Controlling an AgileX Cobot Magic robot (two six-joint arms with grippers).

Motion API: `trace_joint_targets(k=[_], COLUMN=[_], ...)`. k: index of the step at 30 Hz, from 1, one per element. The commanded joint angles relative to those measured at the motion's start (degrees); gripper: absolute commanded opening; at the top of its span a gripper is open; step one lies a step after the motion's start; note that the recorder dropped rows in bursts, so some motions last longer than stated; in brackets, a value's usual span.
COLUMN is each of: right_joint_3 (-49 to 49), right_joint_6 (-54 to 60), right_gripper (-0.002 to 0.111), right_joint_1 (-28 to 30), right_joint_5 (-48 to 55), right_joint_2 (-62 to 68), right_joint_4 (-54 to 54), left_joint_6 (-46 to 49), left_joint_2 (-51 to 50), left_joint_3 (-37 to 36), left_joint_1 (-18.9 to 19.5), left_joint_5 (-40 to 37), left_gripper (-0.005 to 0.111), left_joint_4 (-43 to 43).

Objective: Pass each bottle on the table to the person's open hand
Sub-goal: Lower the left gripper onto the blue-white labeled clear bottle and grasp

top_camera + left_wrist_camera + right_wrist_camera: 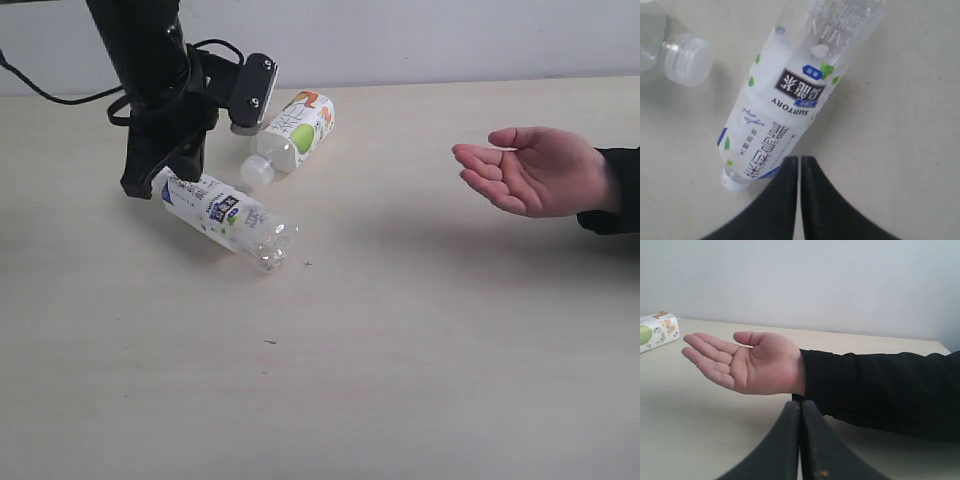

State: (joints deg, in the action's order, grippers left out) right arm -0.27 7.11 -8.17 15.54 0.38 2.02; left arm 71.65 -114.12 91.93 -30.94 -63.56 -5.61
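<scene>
The left claw is pinched shut on nothing, its tips just short of the neck end of the clear plastic bottle with the blue-and-white label. It lies on its side on the pale beige wood-grain counter, toward the far left corner, long axis slanting from the claw toward the near edge. The left arm is nearer. The right claw, closed and empty, faces the person's open hand at the right edge.
</scene>
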Motion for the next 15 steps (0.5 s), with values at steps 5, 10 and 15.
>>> trace_joint_targets(k=[5,10,15], right_joint_3=[0.27,0.27,0.27], right_joint_6=[0.20,0.20,0.20], right_gripper=[0.001,0.001,0.001], right_joint_1=[0.14,0.14,0.14], right_joint_5=[-0.21,-0.21,-0.21], right_joint_2=[-0.38,-0.38,-0.38], right_joint_4=[0.04,0.04,0.04], left_joint_6=[7.59,9.55,10.71], left_joint_2=[-2.06,-3.47,-3.44], left_joint_3=[0.47,0.47,0.47], left_joint_1=[-1.01,-1.01,-1.01], left_joint_5=[8.74,8.63,6.19], left_gripper=[0.075,0.076,0.076], left_joint_4=[0.97,1.53,2.10])
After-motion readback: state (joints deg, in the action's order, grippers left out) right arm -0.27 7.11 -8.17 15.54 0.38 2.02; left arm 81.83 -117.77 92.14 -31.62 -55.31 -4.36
